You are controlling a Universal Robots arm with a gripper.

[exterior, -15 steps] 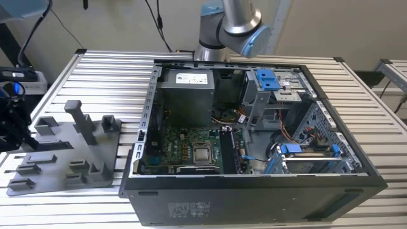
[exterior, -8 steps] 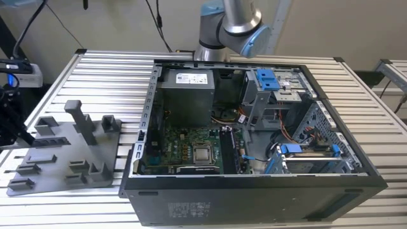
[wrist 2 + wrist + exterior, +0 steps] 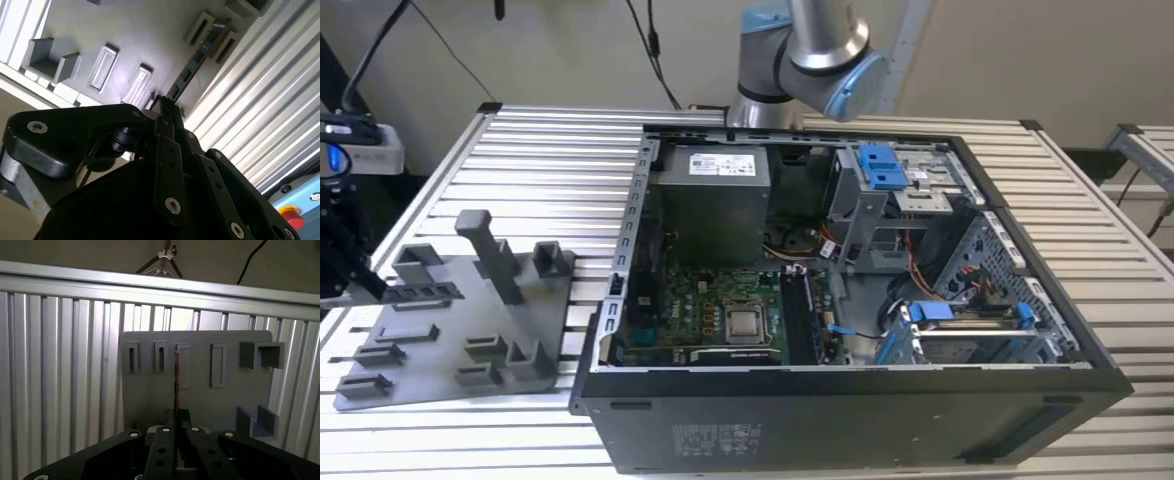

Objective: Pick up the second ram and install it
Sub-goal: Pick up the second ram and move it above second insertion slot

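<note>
The jaws were pinched tight on one end of the memory stick point(image 3: 176, 380), which stood out edge-on over the grey plate point(image 3: 150, 400) among its slotted holders. Whether its far end was clear of a slot I could not tell, so the pick-up looked to be the step in hand. Installing it would, in my judgement, call for a level carry and squaring the stick to a slot on the green board point(image 3: 707, 305) inside the open computer case point(image 3: 854, 420), at the exterior view's right of the plate; both rested on a ribbed metal desk point(image 3: 534, 150) before a pale wall point(image 3: 1014, 50) with hanging cables point(image 3: 647, 40).
</note>
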